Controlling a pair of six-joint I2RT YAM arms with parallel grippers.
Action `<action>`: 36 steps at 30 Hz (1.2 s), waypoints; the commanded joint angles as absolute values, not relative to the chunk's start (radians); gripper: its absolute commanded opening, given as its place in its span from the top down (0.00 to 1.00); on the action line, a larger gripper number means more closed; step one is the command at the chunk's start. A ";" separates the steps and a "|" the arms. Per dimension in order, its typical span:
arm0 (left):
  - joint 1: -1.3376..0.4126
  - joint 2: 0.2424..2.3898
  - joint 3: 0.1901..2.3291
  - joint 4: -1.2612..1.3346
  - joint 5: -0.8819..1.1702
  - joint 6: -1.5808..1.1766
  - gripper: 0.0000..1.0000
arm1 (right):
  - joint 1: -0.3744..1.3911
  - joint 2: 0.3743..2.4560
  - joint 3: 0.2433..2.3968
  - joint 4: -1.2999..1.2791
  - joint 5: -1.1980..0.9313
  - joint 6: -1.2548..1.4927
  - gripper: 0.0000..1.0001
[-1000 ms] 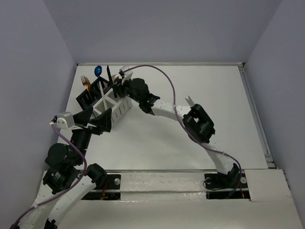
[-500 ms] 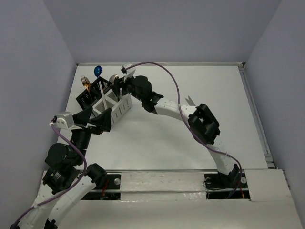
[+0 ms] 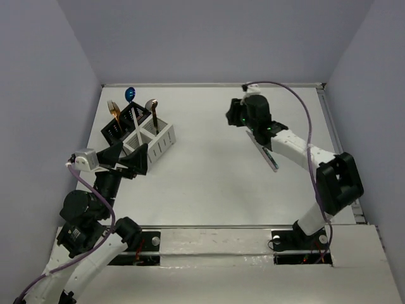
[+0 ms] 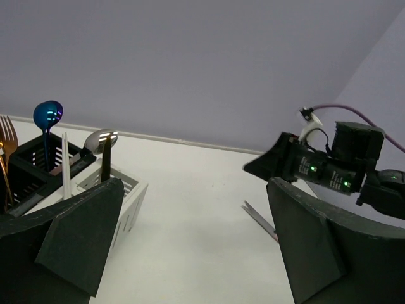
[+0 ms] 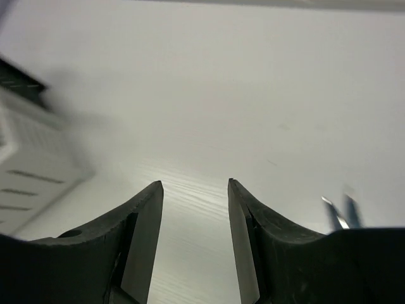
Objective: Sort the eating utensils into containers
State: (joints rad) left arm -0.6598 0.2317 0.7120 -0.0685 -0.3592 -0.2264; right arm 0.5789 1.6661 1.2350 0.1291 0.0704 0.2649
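Now: right hand [image 5: 194,182] empty, jaws partly parted; left hand [image 4: 195,183] wide open, empty.
Loose utensil [image 3: 271,158] lies flat toward the right edge of the bench [image 3: 209,183], well apart from the caddies [image 3: 163,140] near the far-left corner; a shallow pinch may skid it.

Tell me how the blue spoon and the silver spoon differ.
Colour: the blue spoon has a glossy blue bowl, the silver spoon a plain silver one.
Container: both spoons stand in the black caddy.
Place: the blue spoon sits nearer the back-left corner of the table than the silver spoon.
Both stand bowl up, handle down.
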 commanded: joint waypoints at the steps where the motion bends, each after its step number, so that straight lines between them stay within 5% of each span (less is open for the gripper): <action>1: -0.664 0.235 0.707 -0.018 -0.345 -0.221 0.01 | 0.430 1.550 1.070 -0.280 0.156 0.362 0.49; 8: -0.664 0.245 0.706 -0.020 -0.345 -0.221 0.01 | 0.256 1.538 1.026 -0.440 0.163 0.338 0.58; 31: -0.664 0.250 0.706 -0.018 -0.337 -0.221 0.01 | 0.238 1.738 1.085 -0.474 0.132 0.253 0.58; 36: -0.664 0.252 0.706 -0.018 -0.337 -0.221 0.01 | 0.247 1.767 1.111 -0.491 0.060 0.236 0.71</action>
State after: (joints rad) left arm -0.6598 0.2337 0.7120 -0.0685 -0.3477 -0.2264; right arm 0.2428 1.7340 1.0714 -0.4652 0.1184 0.2565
